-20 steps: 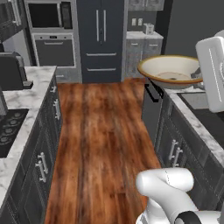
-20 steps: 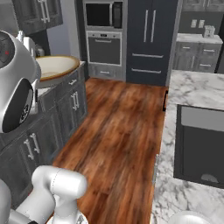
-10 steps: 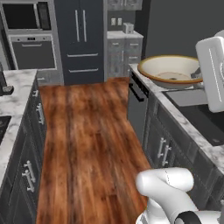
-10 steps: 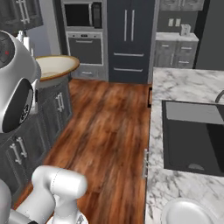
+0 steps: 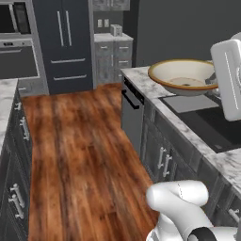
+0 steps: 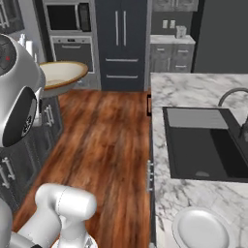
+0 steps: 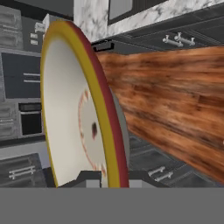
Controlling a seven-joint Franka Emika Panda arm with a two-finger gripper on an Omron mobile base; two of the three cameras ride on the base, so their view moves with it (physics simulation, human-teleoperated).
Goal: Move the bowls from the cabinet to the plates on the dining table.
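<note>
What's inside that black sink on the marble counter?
The sink looks bare: a dark basin with a small drain near the front and a grey panel across its far end. Its right end runs out of the picture.

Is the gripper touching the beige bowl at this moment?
Touching. In the hand view the beige bowl's rim runs down between the gripper's two dark finger tips at the bottom, which are shut on it; it is carried off any surface.

Even, flat rendered light, no clear source; soft sheen on the wood floor (image 5: 80,155); edges sharp, no blur.
</note>
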